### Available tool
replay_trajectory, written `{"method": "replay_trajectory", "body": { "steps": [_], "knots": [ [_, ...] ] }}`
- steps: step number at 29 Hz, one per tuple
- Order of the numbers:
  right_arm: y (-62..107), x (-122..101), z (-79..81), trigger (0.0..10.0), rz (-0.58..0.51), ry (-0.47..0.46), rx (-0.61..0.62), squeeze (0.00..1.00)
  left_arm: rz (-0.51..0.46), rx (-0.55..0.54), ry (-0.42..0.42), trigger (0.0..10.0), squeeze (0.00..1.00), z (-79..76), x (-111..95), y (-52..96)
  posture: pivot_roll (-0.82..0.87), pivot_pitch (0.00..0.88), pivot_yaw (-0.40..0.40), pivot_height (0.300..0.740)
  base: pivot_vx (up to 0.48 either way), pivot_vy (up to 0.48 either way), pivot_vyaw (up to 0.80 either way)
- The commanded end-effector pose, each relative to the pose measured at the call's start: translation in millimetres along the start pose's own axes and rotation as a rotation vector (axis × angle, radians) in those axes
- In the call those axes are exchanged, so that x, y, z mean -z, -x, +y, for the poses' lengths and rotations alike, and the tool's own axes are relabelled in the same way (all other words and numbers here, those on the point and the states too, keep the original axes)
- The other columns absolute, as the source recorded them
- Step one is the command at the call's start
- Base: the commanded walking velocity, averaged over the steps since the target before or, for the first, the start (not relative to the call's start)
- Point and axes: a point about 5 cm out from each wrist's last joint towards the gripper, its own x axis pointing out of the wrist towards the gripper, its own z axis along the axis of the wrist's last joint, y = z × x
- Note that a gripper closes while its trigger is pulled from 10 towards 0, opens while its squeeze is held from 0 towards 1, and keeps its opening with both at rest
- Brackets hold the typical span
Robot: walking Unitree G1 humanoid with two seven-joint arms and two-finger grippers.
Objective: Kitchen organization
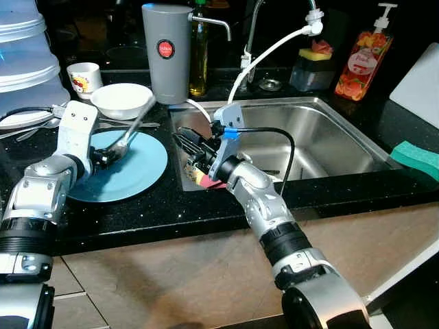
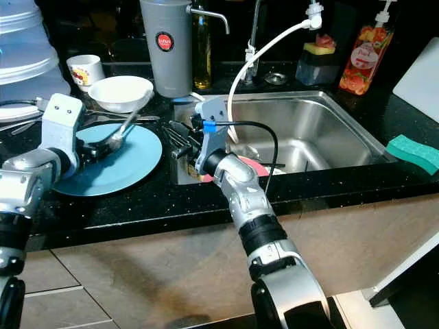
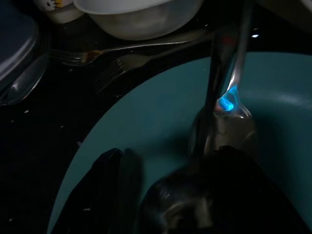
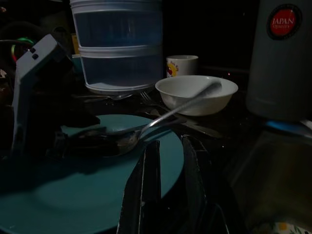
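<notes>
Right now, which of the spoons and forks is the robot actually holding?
The spoon lying over the blue plate, gripped at its bowl end by the left pincer. The forks lie untouched on the counter beside the white bowl.
</notes>
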Motion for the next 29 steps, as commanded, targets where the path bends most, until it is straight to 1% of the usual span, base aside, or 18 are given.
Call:
{"method": "replay_trajectory", "body": {
  "steps": [1,3,4,5,6,10,14,16,17,19,21,24,26,27,28,29],
  "knots": [
    [1.3,-0.2,1.5,10.0,0.014,0.009,-0.008,0.00,0.081,0.009,0.016,10.0,0.00,3.8,13.1,0.2,0.07,0.098,-0.039,0.740,0.000,0.000,0.00],
    [1.4,-0.9,1.6,10.0,0.018,0.010,-0.010,0.00,0.105,0.028,0.027,10.0,0.00,2.5,15.2,0.1,0.07,0.098,-0.039,0.740,0.000,0.000,0.00],
    [1.1,-1.4,1.7,10.0,0.021,0.011,-0.008,0.00,0.116,0.038,0.026,4.6,0.00,2.5,15.9,0.1,0.08,0.098,-0.040,0.740,0.000,0.000,0.00],
    [1.1,-1.4,1.7,10.0,0.021,0.011,-0.008,0.00,0.116,0.038,0.026,4.6,0.00,2.5,15.9,0.1,0.08,0.098,-0.040,0.740,0.000,0.000,0.00],
    [1.1,-1.6,1.9,10.0,0.022,0.009,-0.007,0.00,0.113,0.038,0.027,0.0,0.00,3.1,15.5,0.2,0.07,0.098,-0.040,0.740,0.000,0.000,0.00],
    [1.7,-3.2,2.0,10.0,0.026,0.001,0.002,0.00,0.102,0.031,0.028,0.0,0.00,5.6,13.1,0.6,0.08,0.098,-0.041,0.740,0.000,0.000,0.00],
    [2.8,-5.4,1.0,10.0,0.031,-0.012,0.018,0.00,0.081,-0.026,0.009,0.0,0.00,12.4,7.2,2.1,0.07,0.098,-0.041,0.740,0.000,0.000,0.00],
    [3.3,-6.4,0.8,10.0,0.032,-0.016,0.024,0.00,0.062,-0.077,-0.019,0.0,0.00,18.3,1.4,3.7,0.08,0.098,-0.040,0.740,0.000,0.000,0.00],
    [3.3,-6.4,0.8,10.0,0.032,-0.016,0.024,0.00,0.062,-0.077,-0.019,0.0,0.00,18.3,1.4,3.7,0.08,0.098,-0.040,0.740,0.000,0.000,0.00],
    [3.5,-7.5,0.4,10.0,0.030,-0.017,0.027,0.00,0.039,-0.124,-0.056,0.0,0.00,23.1,-5.7,5.9,0.07,0.097,-0.039,0.740,0.000,0.000,0.00],
    [3.6,-8.8,0.0,10.0,0.029,-0.016,0.030,0.00,0.010,-0.145,-0.080,0.0,0.00,24.2,-14.0,8.3,0.07,0.097,-0.039,0.740,0.000,0.000,0.00],
    [4.1,-10.3,-0.6,10.0,0.028,-0.015,0.034,0.00,-0.034,-0.155,-0.110,0.0,0.00,22.9,-24.8,11.1,0.07,0.096,-0.036,0.740,0.000,0.000,0.00],
    [4.3,-11.2,-1.1,10.0,0.029,-0.014,0.036,0.00,-0.090,-0.147,-0.134,0.0,0.00,19.1,-35.5,13.0,0.07,0.096,-0.036,0.740,0.000,0.000,0.00],
    [4.4,-11.6,-1.2,10.0,0.029,-0.015,0.038,0.00,-0.126,-0.126,-0.141,0.0,0.00,14.8,-41.1,13.5,0.07,0.096,-0.036,0.740,0.000,0.000,0.00],
    [4.4,-11.6,-1.2,10.0,0.029,-0.015,0.038,0.00,-0.126,-0.126,-0.141,0.0,0.00,14.8,-41.1,13.5,0.07,0.096,-0.036,0.740,0.000,0.000,0.00],
    [4.6,-11.9,-1.3,10.0,0.029,-0.015,0.039,0.00,-0.180,-0.079,-0.141,0.0,0.00,7.5,-48.0,13.9,0.07,0.094,-0.038,0.740,0.000,0.000,0.00]
  ]
}}
